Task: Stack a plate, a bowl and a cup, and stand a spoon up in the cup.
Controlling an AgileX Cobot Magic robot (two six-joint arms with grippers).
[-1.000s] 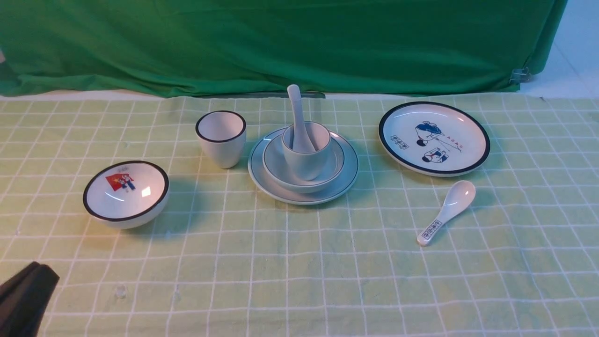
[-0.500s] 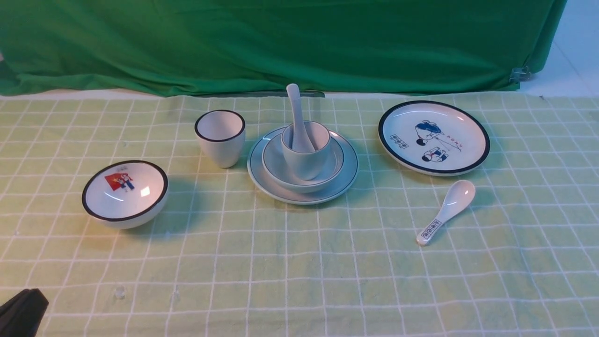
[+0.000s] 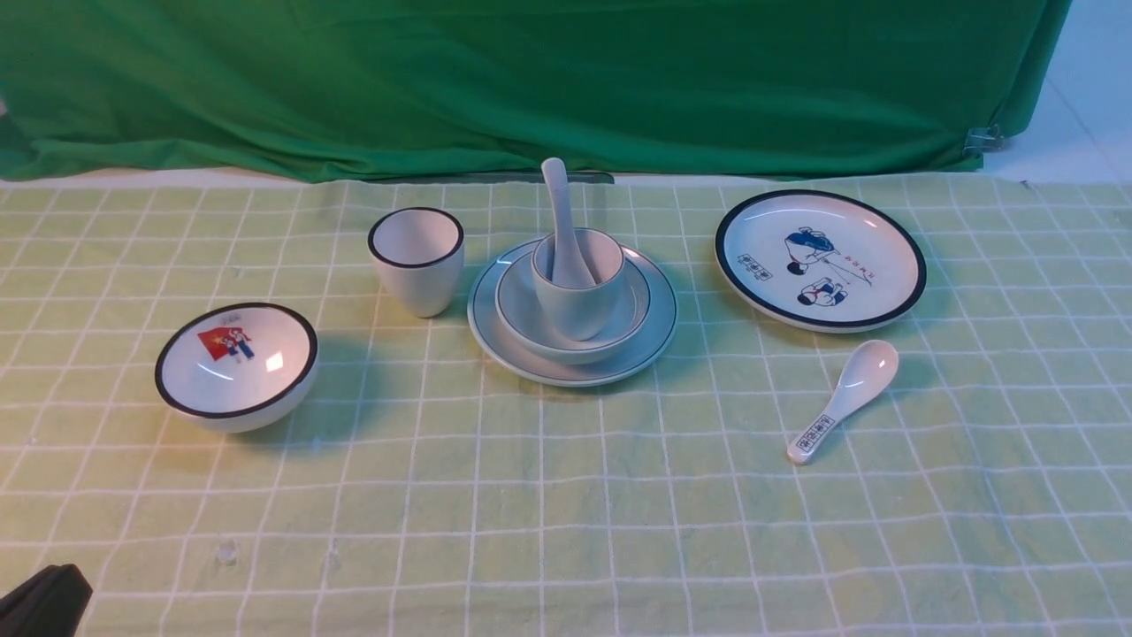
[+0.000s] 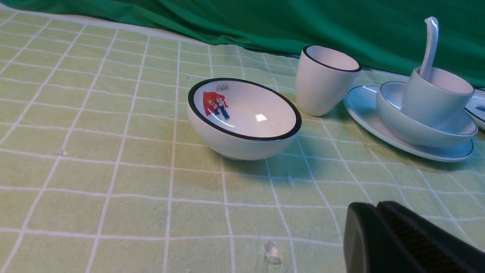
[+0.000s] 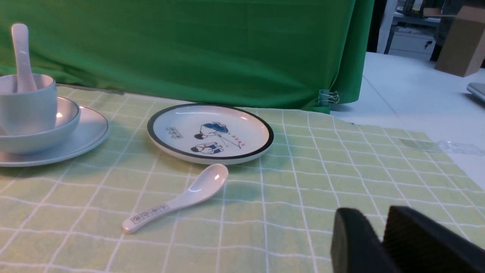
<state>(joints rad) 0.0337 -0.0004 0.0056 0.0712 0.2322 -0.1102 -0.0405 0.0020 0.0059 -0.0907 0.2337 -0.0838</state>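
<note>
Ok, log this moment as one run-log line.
stack: cup in bowl on plate | spoon standing in cup | left gripper shut, empty | right gripper slightly parted, empty

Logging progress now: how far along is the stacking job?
Looks done: plain white thin-rimmed plate carries the plain white bowl, which holds the plain white rimless cup, with the all-white ceramic spoon standing inside. Nothing is in hand, nothing visibly left.
</note>
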